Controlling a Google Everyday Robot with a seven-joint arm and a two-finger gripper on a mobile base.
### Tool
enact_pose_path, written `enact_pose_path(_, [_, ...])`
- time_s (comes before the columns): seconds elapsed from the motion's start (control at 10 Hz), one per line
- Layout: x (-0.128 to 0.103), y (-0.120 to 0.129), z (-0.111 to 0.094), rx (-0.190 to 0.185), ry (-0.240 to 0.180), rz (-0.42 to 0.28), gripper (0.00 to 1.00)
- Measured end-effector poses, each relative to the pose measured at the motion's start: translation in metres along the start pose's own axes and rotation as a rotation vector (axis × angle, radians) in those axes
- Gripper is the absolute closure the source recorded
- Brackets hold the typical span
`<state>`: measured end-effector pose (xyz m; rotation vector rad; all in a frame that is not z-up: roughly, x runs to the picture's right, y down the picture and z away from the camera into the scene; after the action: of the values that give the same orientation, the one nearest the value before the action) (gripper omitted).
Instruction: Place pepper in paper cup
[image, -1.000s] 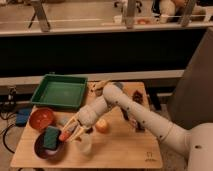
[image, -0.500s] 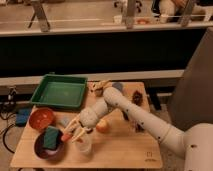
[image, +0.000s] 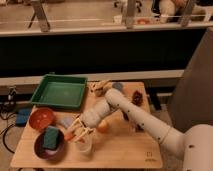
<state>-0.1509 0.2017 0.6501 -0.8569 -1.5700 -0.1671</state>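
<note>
The small red-orange pepper (image: 68, 135) sits between the fingers of my gripper (image: 74, 132), at the front left of the wooden table. The gripper is shut on it and holds it just above and to the left of the white paper cup (image: 84, 145). The cup stands upright right below the fingers, partly hidden by them. My arm reaches in from the right across the table.
A round yellow-orange fruit (image: 103, 126) lies just right of the cup. A dark maroon bowl (image: 42, 150) with a green sponge (image: 51, 137) is left of it, and a red-orange bowl (image: 41, 118) behind that. A green tray (image: 60, 91) stands at the back left, with small items (image: 136, 96) at the back right.
The gripper with the pepper has shifted slightly down and right, closer over the cup. The other objects have not moved.
</note>
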Motion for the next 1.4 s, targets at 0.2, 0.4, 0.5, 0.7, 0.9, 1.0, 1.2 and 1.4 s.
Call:
enact_pose_path(0.2, [0.004, 0.006, -0.005, 0.000, -0.008, -0.004, 1.00])
enact_pose_path(0.4, [0.008, 0.011, -0.010, 0.002, -0.017, -0.007, 1.00])
enact_pose_path(0.5, [0.009, 0.013, -0.012, 0.003, -0.022, -0.008, 1.00])
enact_pose_path(0.7, [0.012, 0.016, -0.016, 0.003, -0.034, -0.010, 1.00])
enact_pose_path(0.9, [0.013, 0.019, -0.015, -0.003, -0.029, -0.012, 0.87])
enact_pose_path(1.0, [0.014, 0.019, -0.015, -0.004, -0.026, -0.016, 0.76])
enact_pose_path(1.2, [0.015, 0.019, -0.015, 0.005, -0.028, -0.024, 0.55])
enact_pose_path(1.4, [0.017, 0.017, -0.019, 0.012, -0.026, -0.033, 0.35])
